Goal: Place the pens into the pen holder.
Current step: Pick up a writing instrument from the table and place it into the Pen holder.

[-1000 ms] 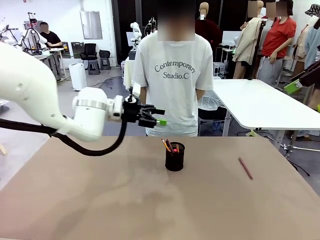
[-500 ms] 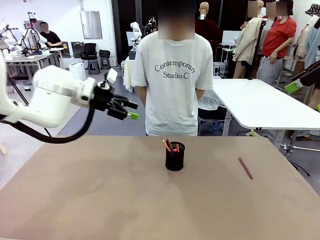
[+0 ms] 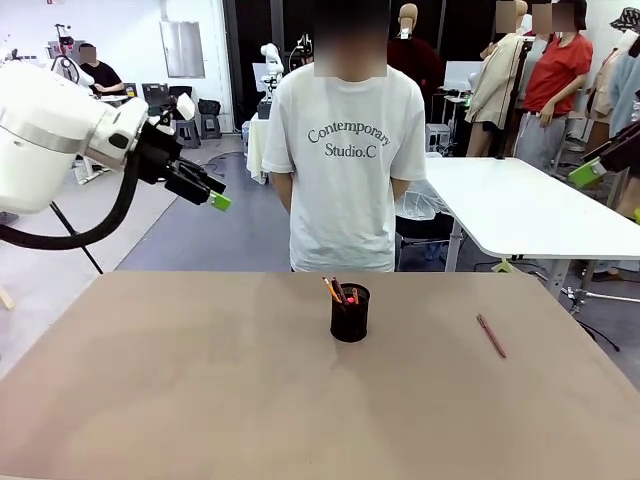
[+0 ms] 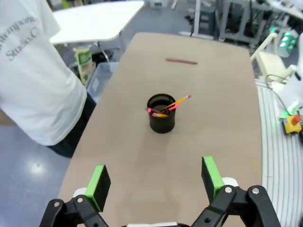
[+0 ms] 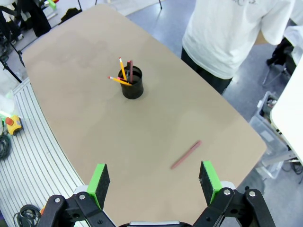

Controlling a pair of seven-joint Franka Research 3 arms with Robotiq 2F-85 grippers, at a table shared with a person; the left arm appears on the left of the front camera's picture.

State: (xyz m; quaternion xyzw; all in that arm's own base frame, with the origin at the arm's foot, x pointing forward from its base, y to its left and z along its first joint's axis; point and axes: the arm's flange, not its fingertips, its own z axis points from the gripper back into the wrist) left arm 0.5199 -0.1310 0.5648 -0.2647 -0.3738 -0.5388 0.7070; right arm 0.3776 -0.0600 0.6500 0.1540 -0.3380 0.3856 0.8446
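Claws on both arms stand open, with nothing between their green pads. The left claw (image 3: pixel 210 192), black on a white arm, is raised high at the left of the front view. Its fingers slant down toward the middle, well above the tan worktop (image 3: pixel 180 390) and well apart from everything on it. Its wrist camera looks along the length of the worktop, the two pads wide apart at the bottom edge. The right claw (image 5: pixel 154 179) hangs high too. Its wrist camera takes in nearly the whole surface from above, and its pads are spread just as wide.

Near the middle of the worktop, toward the far side, the small black wire-mesh cylindrical pen holder (image 3: pixel 350 318) stands upright. A yellow-orange pencil (image 4: pixel 177 101) with a pink eraser end leans out over its rim. A darker pen (image 5: pixel 130 67) stands beside it in the cup, and pink-red tips show at the rim. Exactly how many sticks are inside I cannot tell.

The thin dark maroon pen (image 3: pixel 491 336) lies flat on the bare surface, well to the robot's right of the holder. It touches nothing and lies slanted, its near end further right.

A person in a white printed T-shirt (image 3: pixel 345 150) stands at the far edge, directly behind the holder.
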